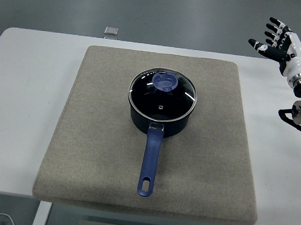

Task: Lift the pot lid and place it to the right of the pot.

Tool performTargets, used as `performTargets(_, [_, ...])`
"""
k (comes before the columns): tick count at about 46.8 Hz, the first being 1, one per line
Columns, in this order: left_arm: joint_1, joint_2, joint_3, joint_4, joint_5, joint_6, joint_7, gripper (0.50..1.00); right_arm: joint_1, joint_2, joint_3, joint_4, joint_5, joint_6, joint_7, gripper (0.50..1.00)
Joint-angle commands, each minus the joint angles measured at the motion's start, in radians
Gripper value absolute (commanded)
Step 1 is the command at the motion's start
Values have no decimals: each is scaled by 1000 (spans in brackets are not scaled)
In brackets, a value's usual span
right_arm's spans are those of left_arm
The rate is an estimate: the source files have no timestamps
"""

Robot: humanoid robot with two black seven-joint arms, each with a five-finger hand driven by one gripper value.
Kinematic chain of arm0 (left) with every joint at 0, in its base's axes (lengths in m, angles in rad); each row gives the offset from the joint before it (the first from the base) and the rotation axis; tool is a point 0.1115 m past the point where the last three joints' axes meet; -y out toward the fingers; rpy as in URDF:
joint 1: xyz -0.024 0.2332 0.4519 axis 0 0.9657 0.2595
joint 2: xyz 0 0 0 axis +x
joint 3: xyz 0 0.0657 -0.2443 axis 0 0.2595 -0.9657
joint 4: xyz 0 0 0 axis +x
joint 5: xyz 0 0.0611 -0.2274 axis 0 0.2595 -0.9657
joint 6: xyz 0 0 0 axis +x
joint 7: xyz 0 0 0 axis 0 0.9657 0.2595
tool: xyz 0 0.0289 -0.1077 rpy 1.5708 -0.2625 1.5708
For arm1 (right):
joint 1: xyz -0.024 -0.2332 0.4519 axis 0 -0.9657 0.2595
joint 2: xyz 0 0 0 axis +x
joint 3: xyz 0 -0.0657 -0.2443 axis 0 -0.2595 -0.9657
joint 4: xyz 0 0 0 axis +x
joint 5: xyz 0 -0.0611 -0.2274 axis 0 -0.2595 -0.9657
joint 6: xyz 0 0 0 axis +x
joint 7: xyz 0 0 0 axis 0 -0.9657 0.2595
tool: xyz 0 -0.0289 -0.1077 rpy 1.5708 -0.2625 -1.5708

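A dark blue pot point(160, 123) stands in the middle of a beige mat point(95, 139), its blue handle point(150, 162) pointing toward the table's near edge. A glass lid point(163, 94) with a steel rim and a blue knob point(165, 83) sits flat on the pot. My right hand point(277, 42) hovers at the far right, well above and away from the pot, fingers spread and holding nothing. The left arm is out of sight.
The mat lies on a white table point(26, 91). A small grey square object point(111, 31) sits at the table's far edge. Bare mat stretches to the right of the pot point(217, 129).
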Motion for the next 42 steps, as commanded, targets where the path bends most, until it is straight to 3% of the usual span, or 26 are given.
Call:
performTargets(1, [0,0,0,0,0,-1,0,1000,0,0,0,0,1,0,0,913])
performTargets(42, [3,0,-12,11,0,-1,0,1000,-7,-3,0,-2,10,-3,2,913])
